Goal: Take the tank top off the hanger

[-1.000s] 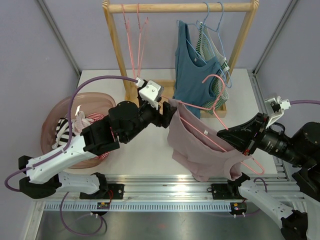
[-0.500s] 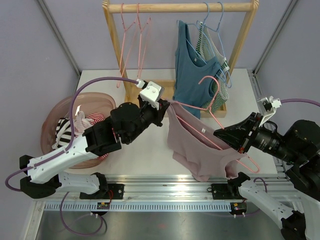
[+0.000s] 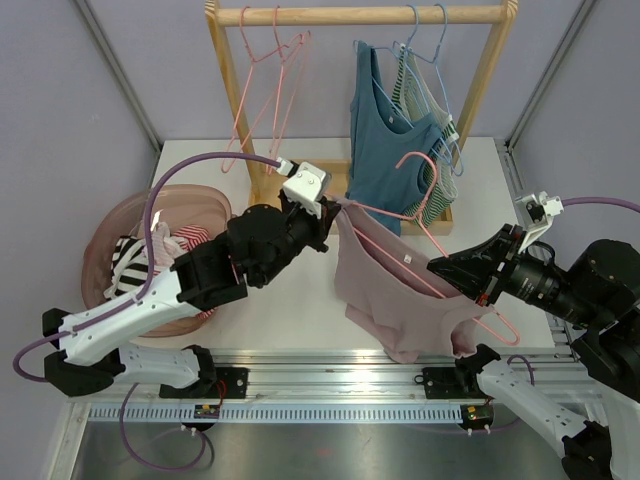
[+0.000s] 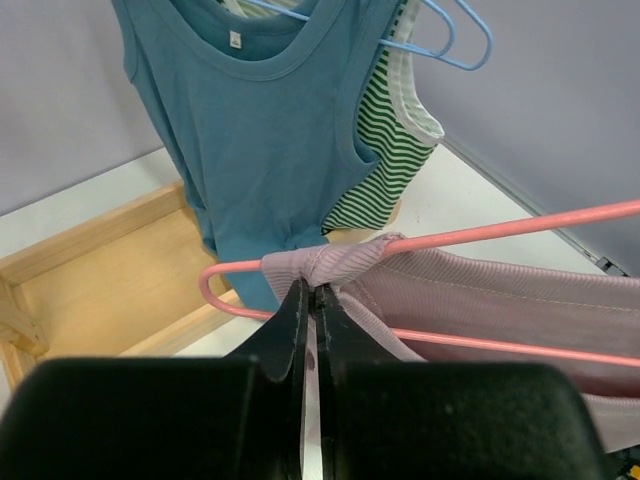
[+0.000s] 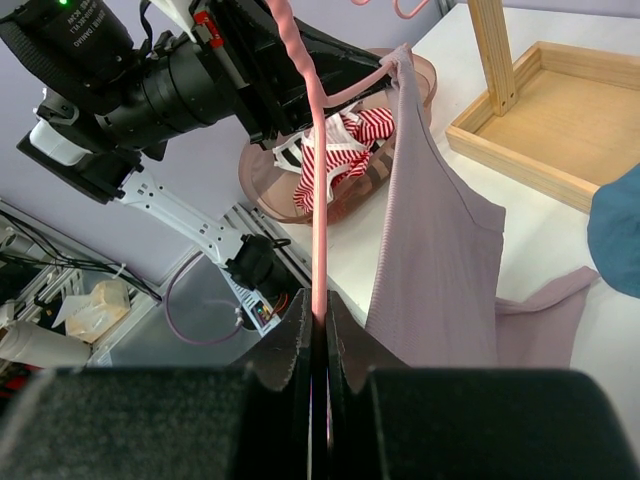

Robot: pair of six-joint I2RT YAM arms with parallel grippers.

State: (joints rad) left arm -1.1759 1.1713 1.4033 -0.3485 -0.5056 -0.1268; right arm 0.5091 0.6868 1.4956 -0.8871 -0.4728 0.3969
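A mauve tank top [image 3: 390,290] hangs on a pink hanger [image 3: 432,165], held in the air above the table's front right. My left gripper [image 3: 335,210] is shut on the bunched shoulder strap at the hanger's left end; in the left wrist view the strap [image 4: 345,262] is pinched at the tips of my left gripper [image 4: 313,290], and the hanger [image 4: 500,228] runs off to the right. My right gripper [image 3: 440,272] is shut on the hanger's right shoulder. In the right wrist view the pink bar [image 5: 316,200] rises from my right gripper [image 5: 318,315], with the tank top [image 5: 430,250] draped beside it.
A wooden rack [image 3: 360,15] stands at the back with a blue tank top [image 3: 385,150], striped tops on blue hangers and two empty pink hangers [image 3: 265,90]. Its wooden base tray [image 4: 90,270] lies under it. A pink basket [image 3: 120,230] of clothes sits at the left.
My left gripper has closed on the tank top's strap. The right arm shifted slightly left with the hanger, then held still. The empty pink hangers on the rack are swinging.
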